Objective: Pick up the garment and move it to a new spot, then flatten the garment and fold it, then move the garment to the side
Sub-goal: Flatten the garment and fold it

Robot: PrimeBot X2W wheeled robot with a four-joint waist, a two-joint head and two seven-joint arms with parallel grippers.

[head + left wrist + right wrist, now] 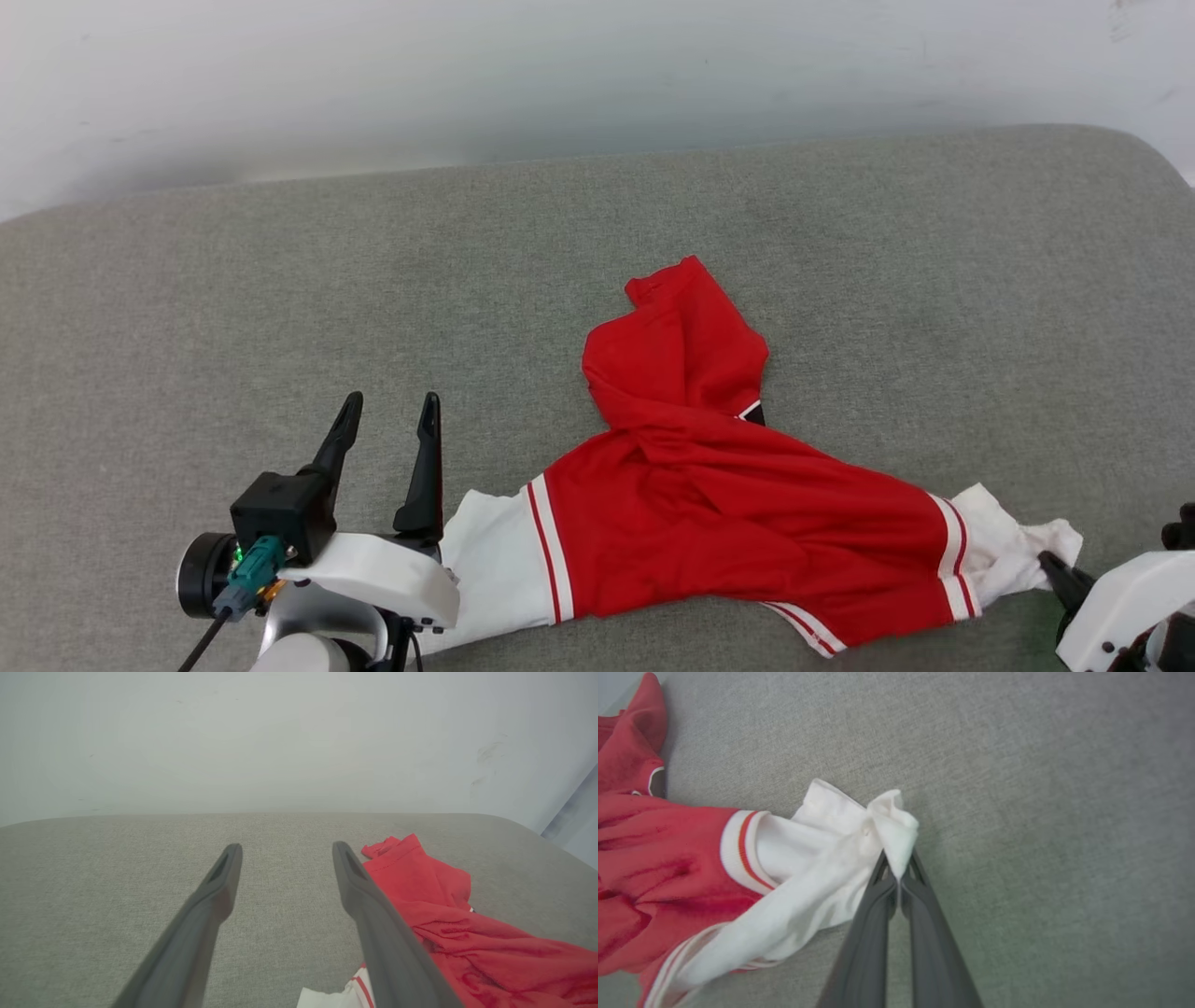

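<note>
The garment (pixel 728 504) is a red jersey with white, red-striped sleeves, lying crumpled on the grey cushion near its front edge. My right gripper (pixel 899 870) is shut on the tip of the right white sleeve (pixel 859 835), pinching the cloth between its fingertips; in the head view it sits at the lower right (pixel 1060 567). My left gripper (pixel 392 415) stands open, fingers pointing away, just left of the left white sleeve (pixel 495 560) and holding nothing. In the left wrist view the open left gripper (pixel 285 851) shows the red cloth (pixel 448 919) to its right.
The grey fabric cushion (pixel 280 299) spreads wide to the left of and behind the jersey. A pale wall (pixel 560 75) rises behind its far edge. The cushion's rounded corner (pixel 1139 159) is at the far right.
</note>
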